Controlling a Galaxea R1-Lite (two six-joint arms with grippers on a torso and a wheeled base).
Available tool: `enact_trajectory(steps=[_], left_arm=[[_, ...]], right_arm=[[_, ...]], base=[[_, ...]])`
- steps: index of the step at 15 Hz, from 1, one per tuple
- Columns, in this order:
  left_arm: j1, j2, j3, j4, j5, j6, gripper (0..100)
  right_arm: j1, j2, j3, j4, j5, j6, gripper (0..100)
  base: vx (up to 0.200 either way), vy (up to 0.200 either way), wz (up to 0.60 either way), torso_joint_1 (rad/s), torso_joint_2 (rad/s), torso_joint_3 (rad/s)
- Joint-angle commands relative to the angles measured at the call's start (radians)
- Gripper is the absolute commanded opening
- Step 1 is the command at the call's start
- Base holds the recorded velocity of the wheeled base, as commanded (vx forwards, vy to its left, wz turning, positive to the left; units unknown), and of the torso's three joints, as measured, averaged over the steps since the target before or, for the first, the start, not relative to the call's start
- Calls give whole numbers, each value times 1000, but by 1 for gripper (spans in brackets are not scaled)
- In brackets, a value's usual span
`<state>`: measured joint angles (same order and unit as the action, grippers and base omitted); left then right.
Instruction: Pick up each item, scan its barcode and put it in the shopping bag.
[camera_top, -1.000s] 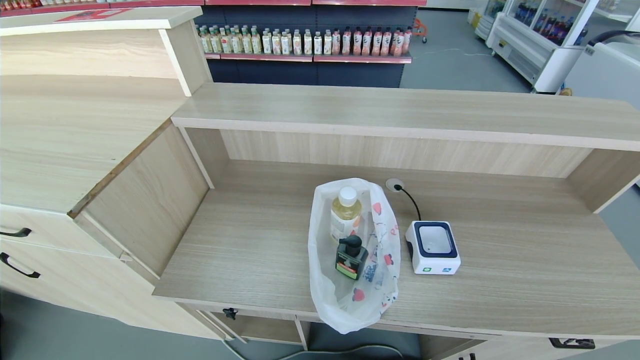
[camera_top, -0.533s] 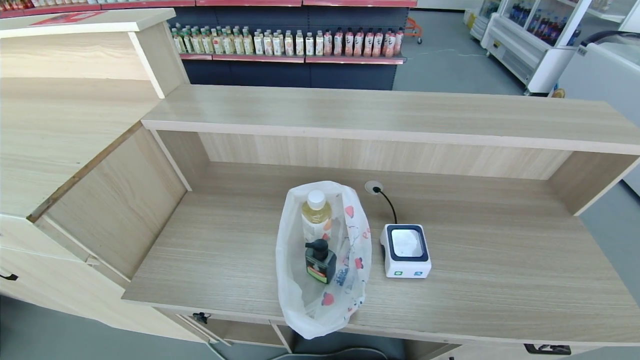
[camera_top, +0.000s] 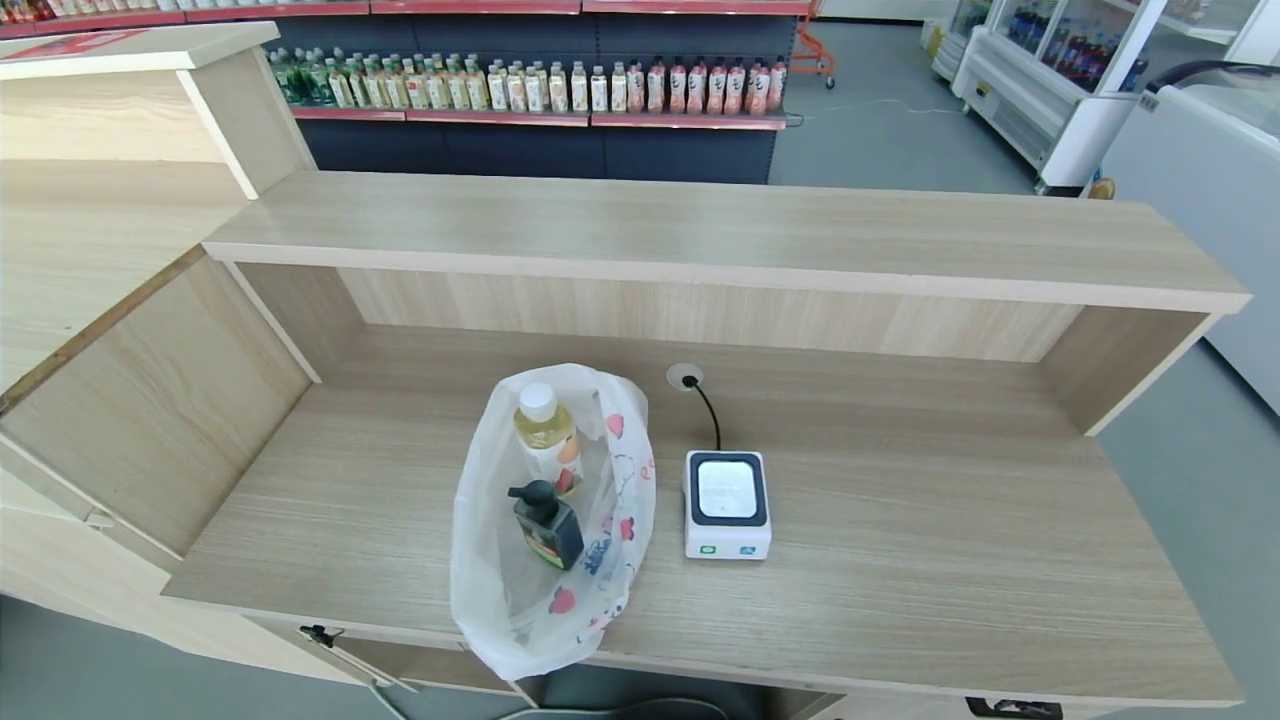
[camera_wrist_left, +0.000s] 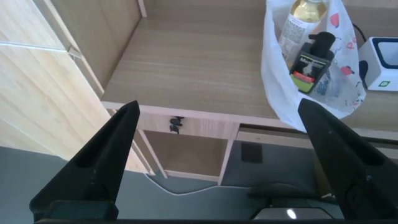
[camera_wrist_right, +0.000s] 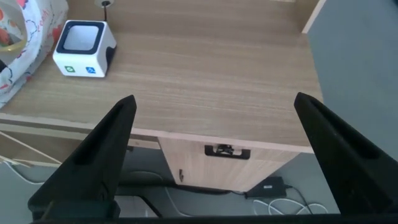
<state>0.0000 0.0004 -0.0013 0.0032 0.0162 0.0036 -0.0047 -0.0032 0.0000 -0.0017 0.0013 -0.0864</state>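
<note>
1. The translucent white plastic shopping bag with red prints (camera_top: 480, 570) lies lower centre-left in the head view. Its long axis runs from the counter's front edge toward the back, and its near end sags over that edge.
2. Inside it are a clear bottle of yellow liquid with a white cap (camera_top: 545, 430) and a squat dark pump bottle (camera_top: 548, 520).
3. The boxy white scanner with a glossy window (camera_top: 727, 503) stands just right of the bag on the pale wood-grain counter (camera_top: 950, 560).
4. The left gripper (camera_wrist_left: 219, 107) and right gripper (camera_wrist_right: 214, 101) hang off the counter's front, both spread wide and empty — the left looks nearer the bag.

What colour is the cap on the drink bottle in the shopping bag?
White. The bottle cap shows best in the head view.
</note>
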Motion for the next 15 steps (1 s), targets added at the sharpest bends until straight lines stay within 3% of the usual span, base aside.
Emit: enact_trajectory(steps=[1,4,5,9,12,15], left_arm=[[0,0,0,0,1,-1,100],[0,0,0,0,1,-1,100],[0,0,0,0,1,-1,100],[0,1,0,0,1,-2,100],[0,0,0,0,1,-2,100],[0,0,0,0,1,-2,100]], right_arm=[[0,3,0,0,0,0,100],[0,3,0,2,0,-1,100],[0,3,0,3,0,0,0],[0,3,0,2,0,0,0],[0,3,0,2,0,-1,0],[0,3,0,2,0,-1,0]], base=[[0,0,0,0,0,0],[0,0,0,0,0,0],[0,0,0,0,0,0],[0,0,0,0,0,0],[200,0,0,-2,2,4],[0,0,0,0,0,0]])
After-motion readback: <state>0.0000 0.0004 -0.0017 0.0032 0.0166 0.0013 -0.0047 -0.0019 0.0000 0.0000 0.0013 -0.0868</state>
